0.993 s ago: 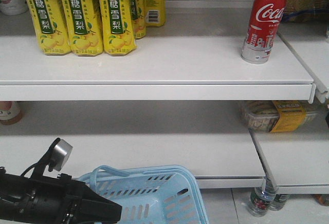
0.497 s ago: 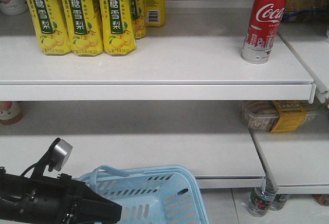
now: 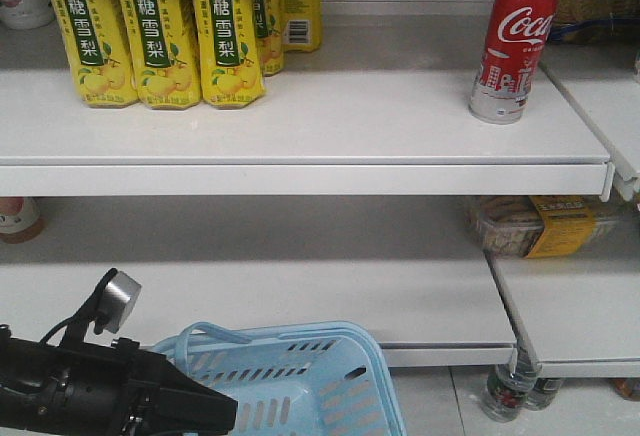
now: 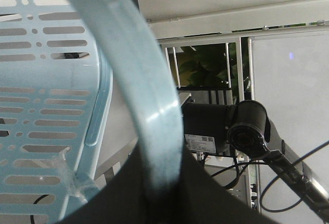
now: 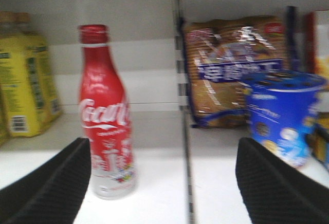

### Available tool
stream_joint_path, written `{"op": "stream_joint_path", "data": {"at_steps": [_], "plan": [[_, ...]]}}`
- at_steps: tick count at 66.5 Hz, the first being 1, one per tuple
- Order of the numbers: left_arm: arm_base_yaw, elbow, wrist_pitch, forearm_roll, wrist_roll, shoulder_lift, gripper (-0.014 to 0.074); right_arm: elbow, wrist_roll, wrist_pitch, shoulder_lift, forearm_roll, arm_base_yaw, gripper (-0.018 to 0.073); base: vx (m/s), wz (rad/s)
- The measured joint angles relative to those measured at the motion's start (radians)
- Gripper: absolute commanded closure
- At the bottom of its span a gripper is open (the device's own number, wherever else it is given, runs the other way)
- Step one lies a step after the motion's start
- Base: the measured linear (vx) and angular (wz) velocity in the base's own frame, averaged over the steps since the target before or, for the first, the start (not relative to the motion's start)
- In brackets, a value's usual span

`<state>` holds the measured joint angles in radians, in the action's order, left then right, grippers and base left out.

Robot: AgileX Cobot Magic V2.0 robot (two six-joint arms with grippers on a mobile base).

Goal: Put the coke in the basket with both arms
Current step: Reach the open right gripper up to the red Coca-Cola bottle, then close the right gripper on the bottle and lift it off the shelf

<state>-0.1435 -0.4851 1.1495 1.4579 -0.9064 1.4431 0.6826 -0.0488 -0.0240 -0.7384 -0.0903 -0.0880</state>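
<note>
Coke (image 3: 510, 41) upright on the top shelf (image 3: 300, 126), near its right end, alone there. At the same shelf's left end, a row of yellow cartons (image 3: 150, 31), well apart from the coke. On the lower shelf (image 3: 300, 301), toward the right, a clear food pack (image 3: 535, 226) with a yellow label. On the floor under it, small bottles (image 3: 510, 391).

At the bottom left of the front view, the black left arm (image 3: 70, 391), with a small grey round part (image 3: 120, 298) sticking up above it. Just beside its tip, the basket (image 3: 330, 386), pale blue and slotted, in front of the lower shelf and far below the coke.

In the left wrist view, left fingers (image 4: 216, 203) pressed together on the handle (image 4: 154, 95), with the pale blue band rising out of them and arching over to the basket's slotted wall. Beyond, the black right arm (image 4: 231, 131) with a trailing cable.

In the right wrist view, right fingers (image 5: 51, 188) wide apart and holding nothing, one at each lower corner. Between them, the coke, close to the finger on the picture's left; that finger's edge overlaps the bottle's foot, contact impossible to tell. Past a shelf divider (image 5: 182, 106), a biscuit pack (image 5: 231, 64) and a blue cup (image 5: 282, 116).
</note>
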Motion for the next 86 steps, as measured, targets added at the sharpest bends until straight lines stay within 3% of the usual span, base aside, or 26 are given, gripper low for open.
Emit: {"op": "stream_joint_path", "data": {"at_steps": [12, 19, 57, 86], "plan": [[0.0, 0.0, 0.0, 0.0, 0.0, 0.0, 0.0603, 0.093, -0.044, -0.03, -0.106, 0.004, -0.138, 0.0008, 0.0, 0.0], [0.0, 0.0, 0.0, 0.0, 0.0, 0.0, 0.0603, 0.149, -0.052, -0.049, -0.172, 0.004, -0.163, 0.0008, 0.0, 0.0], [0.0, 0.0, 0.0, 0.0, 0.0, 0.0, 0.0603, 0.367, -0.053, -0.06, -0.443, 0.004, -0.161, 0.0008, 0.0, 0.0], [0.0, 0.0, 0.0, 0.0, 0.0, 0.0, 0.0603, 0.46, -0.055, -0.096, -0.535, 0.004, -0.15, 0.0008, 0.0, 0.0]]}}
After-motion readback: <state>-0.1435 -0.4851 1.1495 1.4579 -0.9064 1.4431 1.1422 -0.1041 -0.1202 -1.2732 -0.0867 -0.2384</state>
